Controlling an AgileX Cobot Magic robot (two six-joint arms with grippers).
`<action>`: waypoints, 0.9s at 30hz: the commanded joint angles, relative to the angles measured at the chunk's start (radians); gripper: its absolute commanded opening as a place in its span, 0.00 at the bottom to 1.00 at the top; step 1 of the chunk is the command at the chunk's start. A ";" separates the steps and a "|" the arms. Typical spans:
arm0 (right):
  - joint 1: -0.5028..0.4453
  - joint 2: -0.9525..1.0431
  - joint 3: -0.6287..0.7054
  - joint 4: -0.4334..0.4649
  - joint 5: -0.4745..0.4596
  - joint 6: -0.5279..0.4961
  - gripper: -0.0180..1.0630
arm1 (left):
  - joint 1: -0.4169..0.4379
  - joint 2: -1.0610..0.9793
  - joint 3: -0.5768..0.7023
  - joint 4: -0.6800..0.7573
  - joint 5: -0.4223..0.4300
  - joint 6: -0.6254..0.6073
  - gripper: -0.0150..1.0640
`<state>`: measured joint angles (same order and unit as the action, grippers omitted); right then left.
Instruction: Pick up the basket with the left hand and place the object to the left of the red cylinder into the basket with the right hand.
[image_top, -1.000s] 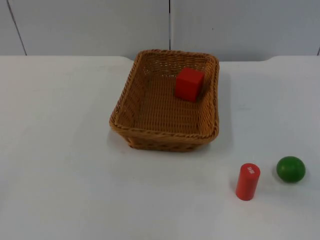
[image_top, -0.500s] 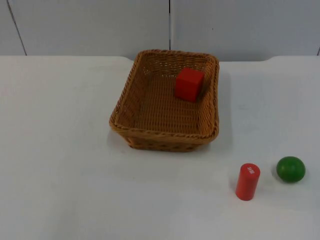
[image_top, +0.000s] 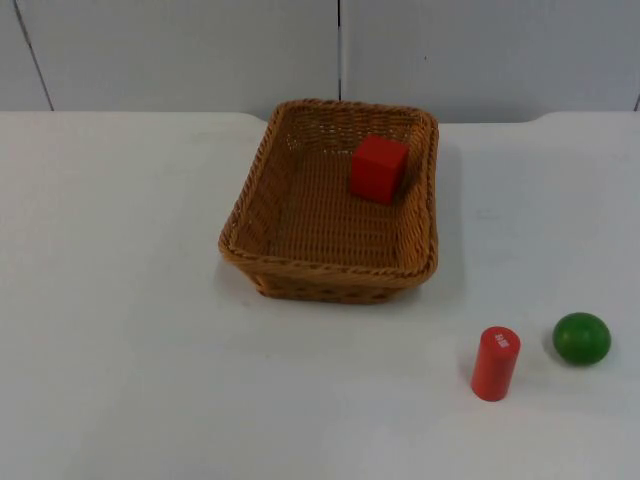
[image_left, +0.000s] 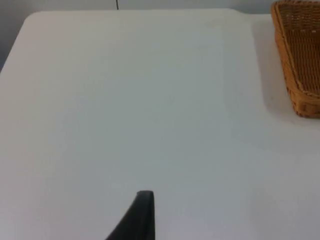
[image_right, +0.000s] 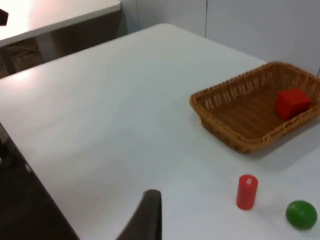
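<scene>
A: Starting at the left, what could go wrong?

B: The left gripper (image_left: 143, 215) hangs over bare table (image_top: 120, 300), well apart from the basket (image_top: 330, 268). I cannot tell whether it is parted or closed. The basket's woven rim is low and flared, so a shallow pinch could slip and tip it.

A: And what is inside?

B: A red cube (image_top: 379, 168) lies in the basket's far right corner, touching the wall. A tilted lift would probably send it sliding.

A: Where is the basket?

B: Mid-table, towards the far edge. It is tan wicker, rectangular and flat on the top.

A: Further right?

B: The red cylinder (image_top: 496, 362) stands upright near the near right corner, with a green ball (image_top: 582, 337) just beside it towards the right edge. Nothing loose lies left of the cylinder, so the right gripper (image_right: 150, 212) might take the ball by mistake. It waits back from both, and I cannot tell its state either.
</scene>
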<state>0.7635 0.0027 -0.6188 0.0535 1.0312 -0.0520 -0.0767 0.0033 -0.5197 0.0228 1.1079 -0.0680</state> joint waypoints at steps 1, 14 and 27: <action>-0.002 -0.003 0.005 -0.006 0.026 0.000 0.82 | -0.003 -0.003 0.011 0.020 -0.009 -0.010 0.99; -0.002 -0.003 0.102 -0.081 0.045 0.090 0.82 | -0.003 -0.003 0.024 0.022 -0.030 -0.012 0.99; -0.002 -0.003 0.102 -0.081 0.047 0.086 0.82 | -0.003 -0.003 0.024 0.007 -0.030 -0.007 0.99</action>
<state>0.7635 0.0027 -0.5225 -0.0225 1.0783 0.0345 -0.0767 0.0033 -0.5002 0.0349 1.0866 -0.0781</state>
